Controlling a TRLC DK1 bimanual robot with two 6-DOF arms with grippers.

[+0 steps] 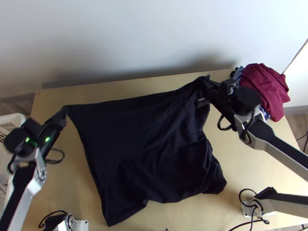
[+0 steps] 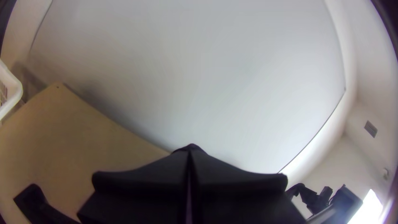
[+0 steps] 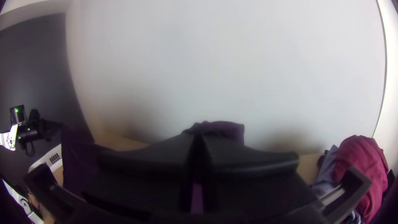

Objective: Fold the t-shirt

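Note:
A black t-shirt (image 1: 144, 147) hangs between the two grippers in the top view, its upper edge drawn out between them and its lower part loose over the table. My left gripper (image 1: 62, 114) is shut on the upper left corner; in the left wrist view the left gripper (image 2: 189, 166) has its fingers together with a bit of dark cloth past the tips. My right gripper (image 1: 207, 89) holds the upper right corner. Seen from its own wrist, the right gripper (image 3: 199, 145) is closed, cloth (image 3: 226, 129) bunched beyond the fingertips.
A pile of maroon and blue-grey clothes (image 1: 264, 87) lies at the table's back right corner. A white basket stands off the left side. The wooden table (image 1: 267, 169) ends at a pale wall (image 1: 144, 27) behind. Cables run along the near edge.

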